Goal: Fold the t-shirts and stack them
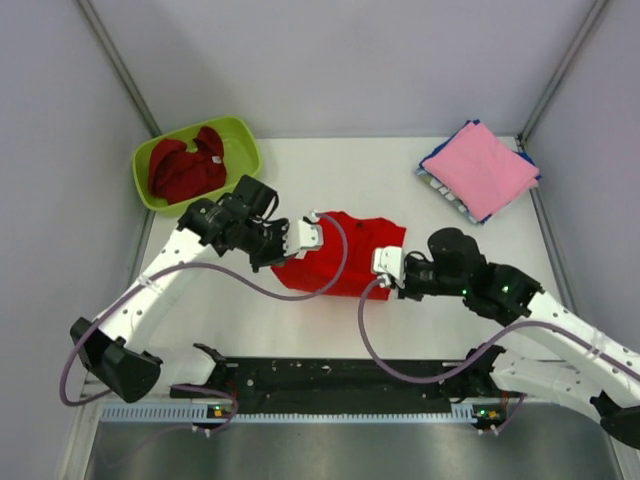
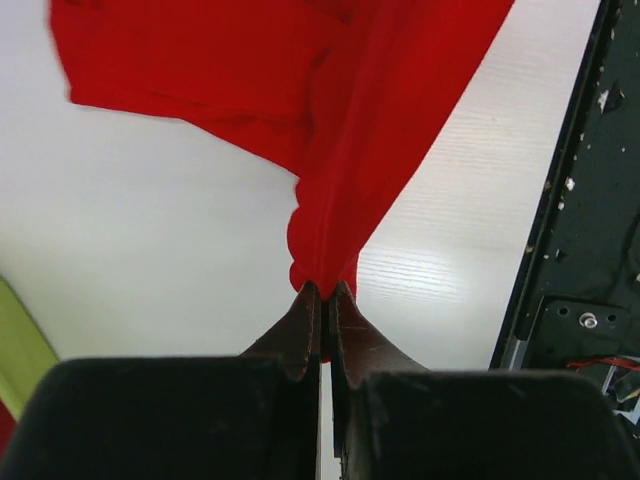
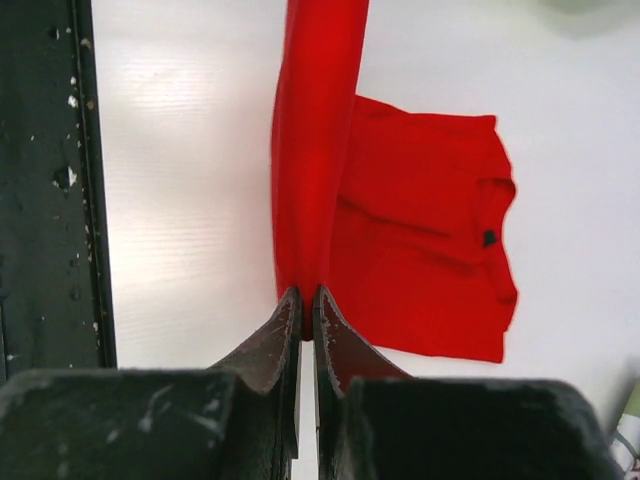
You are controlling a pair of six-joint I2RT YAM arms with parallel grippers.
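Fingers [image 2: 296,335] of the left gripper [image 2: 322,292] are pressed together on a bunched edge of the bright red t-shirt [image 1: 345,255]; the right gripper [image 3: 307,296] pinches the opposite edge likewise. Surroundings: a lime-green tub [image 1: 246,141] at the far left holds a darker red t-shirt [image 1: 185,170]; a pink t-shirt [image 1: 482,167] tops a stack at the far right, with blue edges [image 1: 427,165] beneath. A black rail [image 1: 330,375] runs along the near edge of the white table [image 1: 340,170]. The bright red t-shirt is at the table's centre, drawn into a taut band at each grip, its remainder lying flat. Both arms reach inward, the grippers facing each other across the cloth.
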